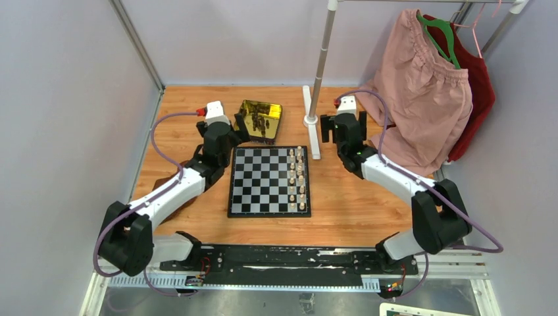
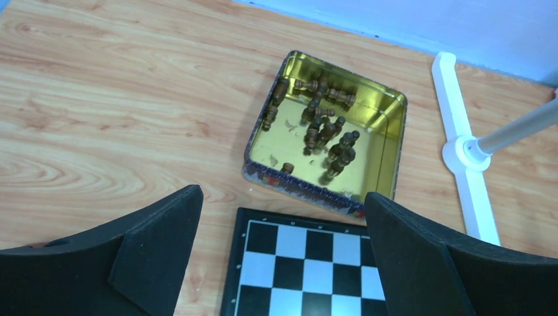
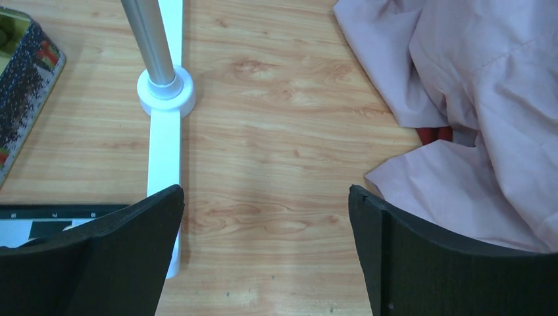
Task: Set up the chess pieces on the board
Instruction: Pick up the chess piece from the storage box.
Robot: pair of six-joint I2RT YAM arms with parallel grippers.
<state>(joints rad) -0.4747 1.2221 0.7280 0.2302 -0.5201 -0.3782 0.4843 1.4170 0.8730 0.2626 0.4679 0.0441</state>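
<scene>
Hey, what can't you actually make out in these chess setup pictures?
Top view: cream pieces on the board too small to tell their kinds.
Left wrist view: dark pieces heaped in the gold tin; overlap hides their count.
Left wrist view: board cut off at bottom edge.
Top view: red garment mostly hidden behind pink shorts.

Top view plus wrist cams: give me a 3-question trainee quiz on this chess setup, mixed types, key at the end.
1. Open: where do the dark pieces lie?
2. Choose: as the top view shows it, the cream pieces on the board stand along its A) right-hand two files, B) left-hand two files, C) centre.
3. True or false: the left claw and the right claw each grip a piece.
Key: 1. In the gold tin, just beyond the board's far edge. 2. A. 3. False; both are open and empty.
</scene>
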